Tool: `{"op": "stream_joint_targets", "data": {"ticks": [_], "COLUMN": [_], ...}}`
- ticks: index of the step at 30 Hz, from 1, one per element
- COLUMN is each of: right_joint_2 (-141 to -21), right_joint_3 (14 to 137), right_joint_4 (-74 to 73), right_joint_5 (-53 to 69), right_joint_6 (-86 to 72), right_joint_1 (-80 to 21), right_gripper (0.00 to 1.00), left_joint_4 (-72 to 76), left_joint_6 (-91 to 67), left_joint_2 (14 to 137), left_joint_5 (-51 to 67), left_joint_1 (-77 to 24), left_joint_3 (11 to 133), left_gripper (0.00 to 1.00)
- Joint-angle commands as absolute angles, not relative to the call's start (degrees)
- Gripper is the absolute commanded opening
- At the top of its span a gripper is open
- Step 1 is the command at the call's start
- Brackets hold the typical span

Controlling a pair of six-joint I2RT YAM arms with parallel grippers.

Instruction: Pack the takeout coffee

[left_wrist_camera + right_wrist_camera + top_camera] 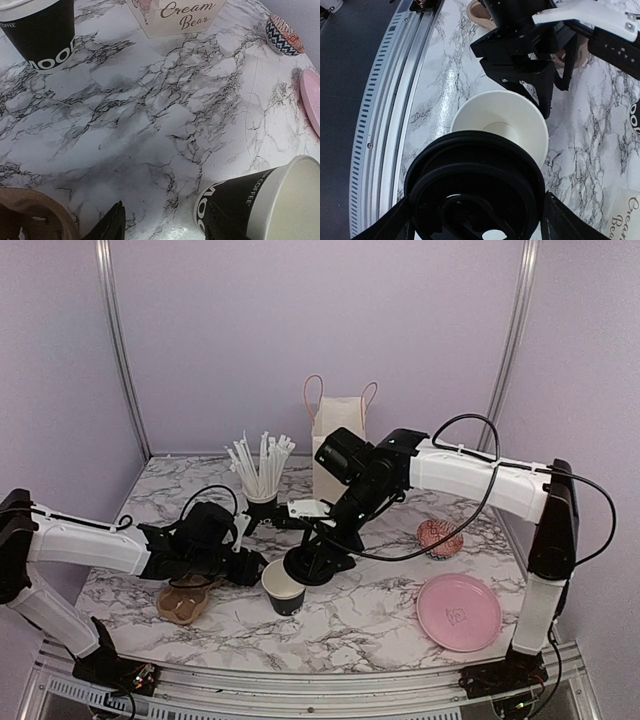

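Observation:
The takeout coffee cup (284,589), black outside and white inside, stands upright and open on the marble table. It also shows in the left wrist view (260,205) and the right wrist view (502,120). My right gripper (322,558) is shut on the round black lid (475,185) and holds it flat just above and beside the cup's rim. My left gripper (252,566) is open and empty. Its right finger (216,226) is against the cup's left side, with the cup outside the jaws.
A like black cup full of white straws (262,495) stands behind. A white paper bag (338,440) is at the back. The brown cardboard tray (185,600) lies under my left arm. A pink plate (458,612) and a patterned bowl (440,537) are on the right.

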State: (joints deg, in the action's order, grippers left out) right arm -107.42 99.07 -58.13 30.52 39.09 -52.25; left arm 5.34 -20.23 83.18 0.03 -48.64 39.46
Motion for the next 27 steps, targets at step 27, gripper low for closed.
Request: {"op": "stream_joint_targets", "data": {"ticks": [27], "right_joint_2": [-113.7], "right_joint_3": [105.0], "right_joint_4": [-60.0], "right_joint_5": [28.0], "right_joint_6": [40.5], "right_joint_1": [-55.8], "right_gripper": [0.71], "left_joint_4": [6.0], "left_joint_6": [-24.9], "left_joint_2": [76.2], "left_joint_5": [-9.2], "left_joint_1": [-49.1], "left_joint_3": [36.4], "left_gripper": [0.61]}}
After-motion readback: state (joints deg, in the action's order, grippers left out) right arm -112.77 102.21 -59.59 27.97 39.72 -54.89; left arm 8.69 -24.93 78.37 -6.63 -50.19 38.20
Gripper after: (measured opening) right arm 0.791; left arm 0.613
